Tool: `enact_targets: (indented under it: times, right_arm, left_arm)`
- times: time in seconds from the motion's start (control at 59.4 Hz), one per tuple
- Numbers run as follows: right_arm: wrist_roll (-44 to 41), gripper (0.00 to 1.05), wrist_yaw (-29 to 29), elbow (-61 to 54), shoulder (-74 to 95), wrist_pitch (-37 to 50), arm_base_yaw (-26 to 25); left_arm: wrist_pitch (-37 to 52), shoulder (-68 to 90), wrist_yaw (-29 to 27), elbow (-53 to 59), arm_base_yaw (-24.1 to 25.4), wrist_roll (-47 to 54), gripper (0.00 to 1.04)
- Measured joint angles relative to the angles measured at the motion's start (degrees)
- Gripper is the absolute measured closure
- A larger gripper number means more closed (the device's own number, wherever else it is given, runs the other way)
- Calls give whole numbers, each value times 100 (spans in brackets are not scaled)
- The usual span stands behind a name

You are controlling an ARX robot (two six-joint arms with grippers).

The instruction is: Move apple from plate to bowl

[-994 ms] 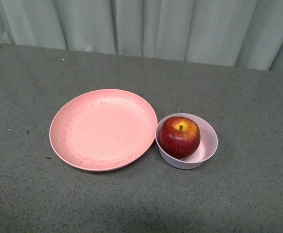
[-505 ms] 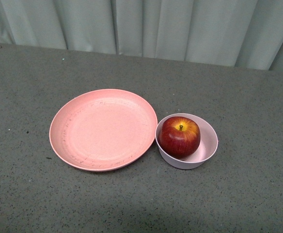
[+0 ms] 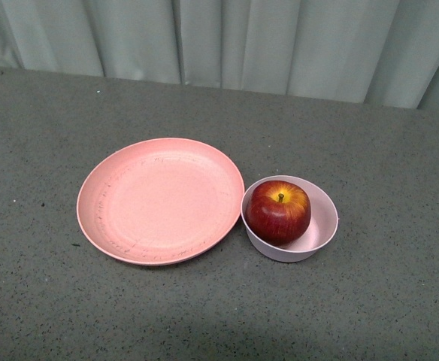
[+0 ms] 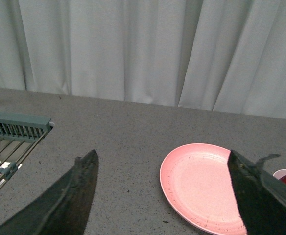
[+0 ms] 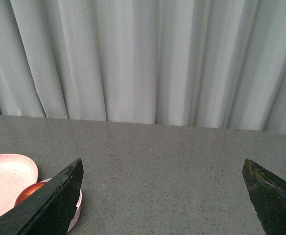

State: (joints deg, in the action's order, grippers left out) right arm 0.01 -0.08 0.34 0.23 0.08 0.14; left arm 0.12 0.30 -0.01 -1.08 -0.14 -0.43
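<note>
Nothing has shifted since a second ago: the apple (image 3: 278, 211) sits stem-up in the bowl (image 3: 321, 229), which touches the bare plate (image 3: 160, 200) on its right. The left gripper (image 4: 162, 183) and right gripper (image 5: 162, 188) hang spread wide, holding nothing, above the table (image 3: 385, 150).

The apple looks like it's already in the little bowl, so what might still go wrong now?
Not much. The apple nearly fills the bowl, so a bump might tip it out. The bowl sits right against the plate; nudging either could shift both. Both grippers are open and well clear.
</note>
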Motion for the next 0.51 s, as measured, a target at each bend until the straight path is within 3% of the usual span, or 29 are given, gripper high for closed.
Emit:
enact_targets:
  times: [0.084, 0.505]
  right_arm:
    - [0, 9, 0, 0, 0, 0, 0]
    - [0, 9, 0, 0, 0, 0, 0]
  left_arm:
    - [0, 0, 0, 0, 0, 7, 5]
    - [0, -2, 0, 0, 0, 13, 7]
